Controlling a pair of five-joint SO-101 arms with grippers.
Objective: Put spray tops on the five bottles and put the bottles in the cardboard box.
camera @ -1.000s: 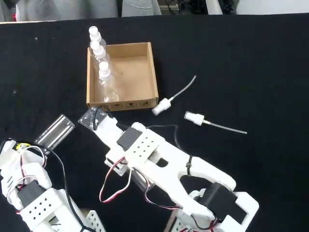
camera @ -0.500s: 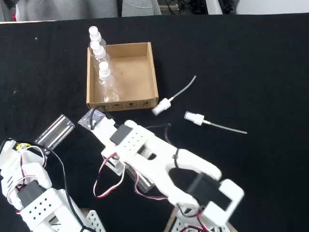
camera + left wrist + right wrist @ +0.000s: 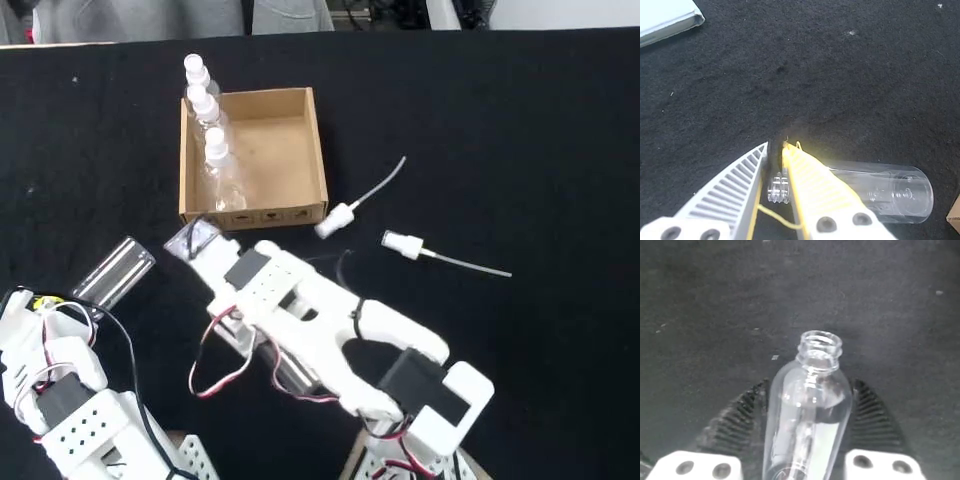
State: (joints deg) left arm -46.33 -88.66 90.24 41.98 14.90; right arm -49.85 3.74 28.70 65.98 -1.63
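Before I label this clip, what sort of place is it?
Probably a robotics lab bench: two white robot arms at a black-covered table, with clear bottles, loose spray tops and a cardboard box.

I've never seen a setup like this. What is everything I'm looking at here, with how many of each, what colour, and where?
table: one, black, under everything
cardboard box: one, brown, far left-centre of the table
capped bottles: three, clear with white spray tops, upright in a row at the box's left wall
loose spray tops: two, white with long thin tubes, lying on the table right of the box
left uncapped bottle: one, clear, lying on the table, neck gripped by the left hand
right uncapped bottle: one, clear, gripped by the right hand
left hand: one, white and yellow fingers
right hand: one, dark fingers
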